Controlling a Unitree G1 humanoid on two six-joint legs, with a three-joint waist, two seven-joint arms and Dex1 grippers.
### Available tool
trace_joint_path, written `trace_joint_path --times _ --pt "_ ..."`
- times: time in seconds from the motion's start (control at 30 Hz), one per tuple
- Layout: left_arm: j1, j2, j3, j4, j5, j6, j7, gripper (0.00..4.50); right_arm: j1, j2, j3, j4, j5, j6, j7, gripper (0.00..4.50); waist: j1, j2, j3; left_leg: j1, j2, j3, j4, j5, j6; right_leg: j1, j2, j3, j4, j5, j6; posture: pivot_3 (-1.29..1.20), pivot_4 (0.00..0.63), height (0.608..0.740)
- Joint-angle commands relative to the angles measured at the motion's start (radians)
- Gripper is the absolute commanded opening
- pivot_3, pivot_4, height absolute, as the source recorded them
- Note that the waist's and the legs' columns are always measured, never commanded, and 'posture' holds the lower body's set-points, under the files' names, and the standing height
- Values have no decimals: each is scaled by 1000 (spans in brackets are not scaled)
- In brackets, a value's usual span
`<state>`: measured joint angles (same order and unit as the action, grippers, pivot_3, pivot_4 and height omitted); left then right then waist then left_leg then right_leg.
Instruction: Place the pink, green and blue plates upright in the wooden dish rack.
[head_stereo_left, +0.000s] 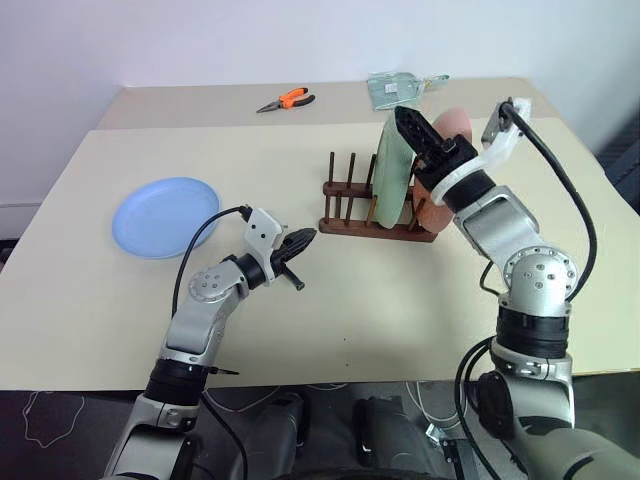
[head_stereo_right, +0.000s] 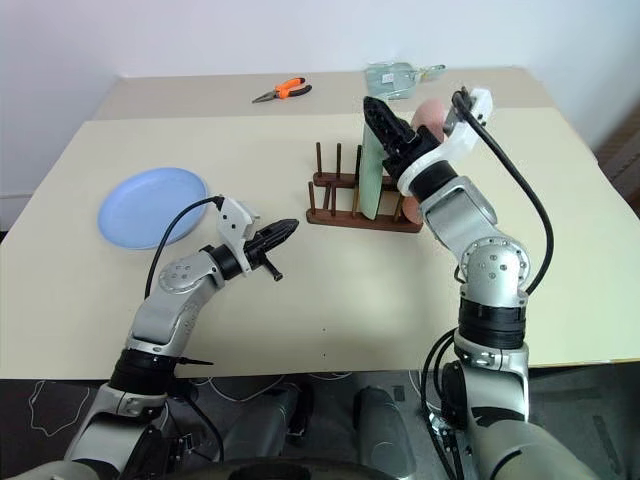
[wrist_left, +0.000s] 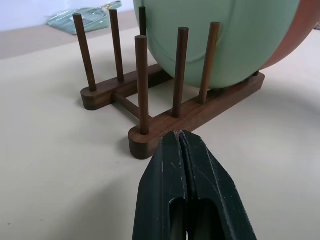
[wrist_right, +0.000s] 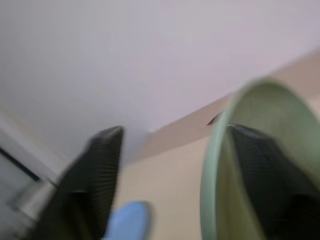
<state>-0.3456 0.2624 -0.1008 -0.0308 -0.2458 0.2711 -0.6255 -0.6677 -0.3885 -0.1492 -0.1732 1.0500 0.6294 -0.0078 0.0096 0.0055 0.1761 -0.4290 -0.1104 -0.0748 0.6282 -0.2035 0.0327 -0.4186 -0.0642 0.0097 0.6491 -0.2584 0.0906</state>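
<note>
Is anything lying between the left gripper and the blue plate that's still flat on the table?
Nothing visible. The blue plate lies flat on bare tabletop to the left of the shut left gripper, which points the other way, toward the wooden dish rack holding the green plate and pink plate.

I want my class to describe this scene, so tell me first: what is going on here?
A two-armed robot is loading plates into a wooden dish rack on a table. The green plate and the pink plate already stand upright in it. The right gripper is up at the green plate's top edge with its jaws spread, one finger on each side of the rim. The left gripper is shut and holds nothing, near the rack's free end. The blue plate lies flat on the table.
</note>
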Motion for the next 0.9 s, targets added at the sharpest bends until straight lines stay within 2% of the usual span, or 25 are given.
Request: trace_joint_path --times 0.03,0.2,0.23,0.27,0.37,0.43,0.5,0.7,0.77,0.83,0.87,0.9 --pt "3 -4 32 -51 -45 22 1 1299 -78 -86 65 -43 -201 -65 130 3929 0 0 0 0 0 0 0 0 0 0 0 0 0 0 0 0 150 726" --pt "-18 0 100 -34 -6 22 129 3895 -133 -203 141 -16 -479 -198 275 3929 1 0 0 -1 0 0 0 0 0 0 0 0 0 0 0 0 150 726" --pt "-27 7 142 -18 21 25 204 4364 -140 -235 170 -21 -526 -233 337 3929 1 -1 0 -1 0 0 0 0 0 0 0 0 0 0 0 0 150 726" --pt "-36 19 185 -4 57 28 284 4406 -142 -263 204 -39 -569 -263 403 4475 1 -1 0 -1 0 0 0 0 0 0 0 0 0 0 0 0 150 726" --pt "-54 45 281 26 133 68 477 4406 -133 -299 279 -84 -647 -313 534 4490 -3 -1 1 -1 1 0 0 0 0 -1 1 0 0 0 0 0 150 726" --pt "-58 60 414 17 166 166 654 4406 -107 -307 371 -117 -735 -363 611 4490 -4 -2 1 -1 1 0 -1 0 0 -1 1 0 0 0 0 0 150 726" --pt "-51 66 507 -19 174 247 756 4406 -80 -289 423 -121 -788 -385 649 4490 -4 -3 1 -1 1 0 -1 0 0 -1 1 0 0 0 1 0 150 726" --pt "-51 6 663 -149 90 480 853 4406 -26 -199 486 -87 -874 -434 692 4490 13 -8 2 -1 -1 0 3 -1 -3 -3 0 0 0 2 3 0 150 726" --pt "-86 -68 775 -157 -57 593 851 4406 -16 -176 487 -70 -887 -442 707 4490 19 -9 1 -1 -1 0 3 -2 -3 -3 0 0 -1 2 4 0 150 726" --pt "-107 -106 837 -158 -146 652 841 4406 -8 -162 489 -62 -904 -454 719 4490 26 -11 1 0 -1 0 4 -2 -3 -2 0 0 -1 3 5 0 150 726" --pt "-116 -113 857 -153 -177 671 837 4013 -3 -157 487 -63 -911 -457 723 4500 26 -12 2 -1 -1 -1 4 -1 -4 -3 0 0 -1 3 4 0 150 726" --pt "-122 -115 871 -151 -199 687 837 3883 0 -151 485 -64 -916 -458 727 4500 26 -13 2 -1 -1 0 3 -1 -4 -3 0 0 -1 3 4 0 150 726"
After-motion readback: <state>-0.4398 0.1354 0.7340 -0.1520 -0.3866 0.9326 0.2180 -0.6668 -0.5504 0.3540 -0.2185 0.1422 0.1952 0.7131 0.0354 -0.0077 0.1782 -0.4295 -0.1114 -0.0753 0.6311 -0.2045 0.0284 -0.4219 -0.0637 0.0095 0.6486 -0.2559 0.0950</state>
